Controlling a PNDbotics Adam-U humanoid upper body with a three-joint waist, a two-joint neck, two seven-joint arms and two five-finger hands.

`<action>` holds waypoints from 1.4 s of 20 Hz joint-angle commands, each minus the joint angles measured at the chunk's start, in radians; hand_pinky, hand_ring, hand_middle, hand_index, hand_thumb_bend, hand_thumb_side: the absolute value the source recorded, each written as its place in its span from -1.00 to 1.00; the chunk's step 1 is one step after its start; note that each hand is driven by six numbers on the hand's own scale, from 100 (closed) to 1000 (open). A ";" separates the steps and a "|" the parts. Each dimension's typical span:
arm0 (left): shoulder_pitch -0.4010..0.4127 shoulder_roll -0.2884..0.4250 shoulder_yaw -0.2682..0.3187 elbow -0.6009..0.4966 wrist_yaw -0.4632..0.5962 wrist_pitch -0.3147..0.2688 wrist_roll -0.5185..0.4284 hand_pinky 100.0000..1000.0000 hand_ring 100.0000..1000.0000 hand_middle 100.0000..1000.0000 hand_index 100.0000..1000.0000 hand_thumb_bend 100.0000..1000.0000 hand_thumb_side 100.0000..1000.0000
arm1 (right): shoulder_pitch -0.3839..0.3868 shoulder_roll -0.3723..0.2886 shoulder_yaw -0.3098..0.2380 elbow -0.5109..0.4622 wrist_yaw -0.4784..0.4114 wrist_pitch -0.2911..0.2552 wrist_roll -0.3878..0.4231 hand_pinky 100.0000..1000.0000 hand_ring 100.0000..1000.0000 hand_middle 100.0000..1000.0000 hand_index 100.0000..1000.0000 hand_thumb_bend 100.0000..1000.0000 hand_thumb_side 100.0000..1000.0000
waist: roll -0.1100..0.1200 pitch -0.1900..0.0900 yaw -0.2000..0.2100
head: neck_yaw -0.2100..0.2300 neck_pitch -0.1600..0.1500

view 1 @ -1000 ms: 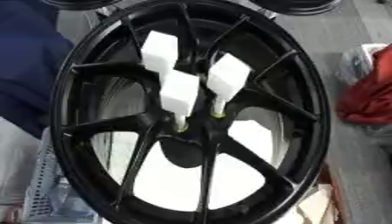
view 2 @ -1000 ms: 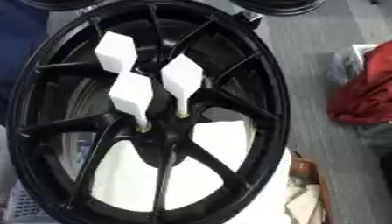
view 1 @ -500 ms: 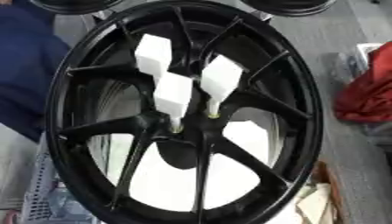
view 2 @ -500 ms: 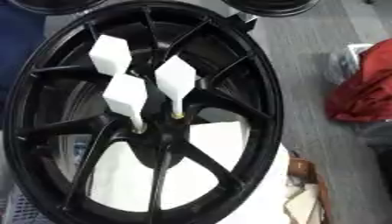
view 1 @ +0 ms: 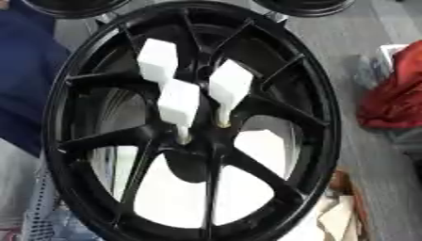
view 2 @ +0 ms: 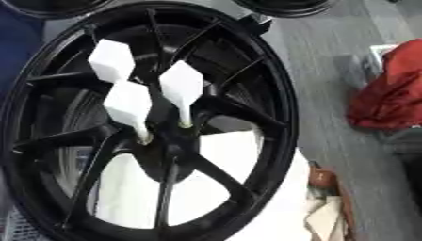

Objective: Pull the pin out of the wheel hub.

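Nothing moved but the camera: three white pins point(view 1: 178, 109) seated in black wheel hub point(view 1: 198, 141), hands unseen.

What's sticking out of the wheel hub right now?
Three white pins with blocky heads stand in the wheel hub of the black wheel. Their tips are hidden inside the holes. Neither hand shows.
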 commanded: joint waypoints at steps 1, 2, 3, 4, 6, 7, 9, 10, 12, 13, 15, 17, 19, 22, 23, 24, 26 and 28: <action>-0.020 0.047 -0.028 -0.036 -0.040 -0.009 -0.087 0.66 0.61 0.61 0.73 0.04 0.51 | -0.016 -0.039 -0.005 0.000 0.004 -0.001 0.004 0.66 0.54 0.33 0.50 -1.00 -0.26 | 0.004 -0.028 0.000 | 0.001 -0.007; -0.023 0.049 -0.042 -0.046 -0.054 -0.012 -0.092 0.66 0.61 0.61 0.73 0.04 0.54 | -0.018 -0.038 -0.003 0.000 0.004 -0.002 0.005 0.66 0.54 0.33 0.50 -1.00 -0.26 | 0.004 -0.028 0.000 | 0.001 -0.007; -0.027 0.048 -0.055 -0.053 -0.066 -0.013 -0.095 0.66 0.61 0.61 0.73 0.04 0.56 | -0.021 -0.037 -0.002 0.000 0.004 -0.003 0.006 0.66 0.54 0.33 0.50 -1.00 -0.26 | 0.004 -0.028 0.000 | 0.001 -0.006; -0.034 0.046 -0.066 -0.059 -0.074 -0.014 -0.096 0.66 0.61 0.61 0.73 0.03 0.56 | -0.023 -0.036 -0.001 0.000 0.005 -0.003 0.007 0.66 0.54 0.33 0.50 -1.00 -0.26 | 0.004 -0.029 -0.001 | 0.001 -0.004; -0.053 0.038 -0.083 -0.064 -0.087 -0.013 -0.097 0.66 0.61 0.61 0.74 0.02 0.57 | -0.027 -0.034 0.000 0.001 0.006 -0.004 0.009 0.66 0.54 0.33 0.50 -1.00 -0.26 | 0.006 -0.030 -0.003 | 0.002 -0.001; -0.066 0.032 -0.093 -0.062 -0.094 -0.012 -0.098 0.66 0.61 0.61 0.74 0.02 0.57 | -0.028 -0.033 0.000 0.003 0.007 -0.004 0.010 0.66 0.54 0.33 0.50 -1.00 -0.26 | 0.007 -0.031 -0.005 | 0.004 -0.001; -0.095 0.016 -0.119 -0.049 -0.111 -0.011 -0.098 0.66 0.62 0.62 0.74 0.02 0.57 | -0.029 -0.030 0.000 0.005 0.006 -0.005 0.010 0.66 0.54 0.33 0.50 -1.00 -0.26 | 0.008 -0.033 -0.006 | 0.006 0.001; -0.112 0.007 -0.132 -0.039 -0.123 -0.010 -0.098 0.66 0.62 0.62 0.75 0.03 0.58 | -0.030 -0.029 0.001 0.006 0.006 -0.005 0.010 0.66 0.54 0.33 0.50 -1.00 -0.26 | 0.009 -0.034 -0.006 | 0.007 0.001; -0.145 -0.015 -0.160 -0.013 -0.150 -0.013 -0.098 0.66 0.62 0.62 0.75 0.03 0.57 | -0.029 -0.028 0.003 0.008 0.007 -0.006 0.011 0.67 0.54 0.33 0.50 -1.00 -0.26 | 0.009 -0.036 -0.006 | 0.008 0.002; -0.162 -0.027 -0.175 0.002 -0.162 -0.015 -0.098 0.66 0.62 0.62 0.75 0.03 0.56 | -0.030 -0.027 0.003 0.009 0.007 -0.006 0.011 0.67 0.54 0.34 0.50 -1.00 -0.26 | 0.009 -0.037 -0.006 | 0.009 0.003; -0.195 -0.050 -0.202 0.036 -0.184 -0.025 -0.098 0.66 0.63 0.62 0.75 0.04 0.56 | -0.031 -0.026 0.004 0.010 0.008 -0.007 0.012 0.66 0.54 0.33 0.50 -1.00 -0.26 | 0.010 -0.039 -0.006 | 0.011 0.005; -0.226 -0.072 -0.229 0.069 -0.213 -0.036 -0.098 0.66 0.63 0.62 0.75 0.04 0.55 | -0.031 -0.026 0.004 0.011 0.008 -0.007 0.012 0.66 0.54 0.33 0.50 -1.00 -0.26 | 0.009 -0.040 -0.007 | 0.015 0.008; -0.253 -0.095 -0.255 0.100 -0.234 -0.050 -0.098 0.66 0.63 0.63 0.76 0.04 0.55 | -0.030 -0.026 0.004 0.012 0.009 -0.007 0.013 0.66 0.54 0.33 0.50 -1.00 -0.26 | 0.009 -0.041 -0.007 | 0.016 0.009; -0.296 -0.133 -0.280 0.139 -0.263 -0.069 -0.098 0.66 0.63 0.63 0.76 0.04 0.55 | -0.029 -0.023 0.004 0.016 0.010 -0.007 0.013 0.66 0.54 0.33 0.50 -1.00 -0.26 | 0.009 -0.042 -0.007 | 0.017 0.010; -0.310 -0.146 -0.287 0.150 -0.269 -0.076 -0.098 0.66 0.63 0.63 0.75 0.04 0.55 | -0.030 -0.022 0.004 0.017 0.010 -0.008 0.013 0.66 0.54 0.33 0.50 -1.00 -0.26 | 0.008 -0.043 -0.007 | 0.017 0.011; -0.323 -0.161 -0.296 0.161 -0.275 -0.082 -0.098 0.66 0.63 0.63 0.75 0.04 0.54 | -0.031 -0.020 0.005 0.018 0.010 -0.008 0.013 0.66 0.54 0.33 0.50 -1.00 -0.26 | 0.008 -0.043 -0.006 | 0.017 0.011; -0.346 -0.187 -0.317 0.183 -0.291 -0.094 -0.098 0.66 0.63 0.63 0.75 0.05 0.53 | -0.034 -0.017 0.007 0.020 0.010 -0.009 0.015 0.66 0.54 0.33 0.50 -1.00 -0.26 | 0.007 -0.044 -0.007 | 0.018 0.011; -0.365 -0.213 -0.338 0.209 -0.306 -0.105 -0.098 0.66 0.63 0.63 0.75 0.05 0.53 | -0.037 -0.014 0.010 0.021 0.012 -0.010 0.017 0.66 0.54 0.33 0.50 -1.00 -0.26 | 0.007 -0.044 -0.009 | 0.018 0.011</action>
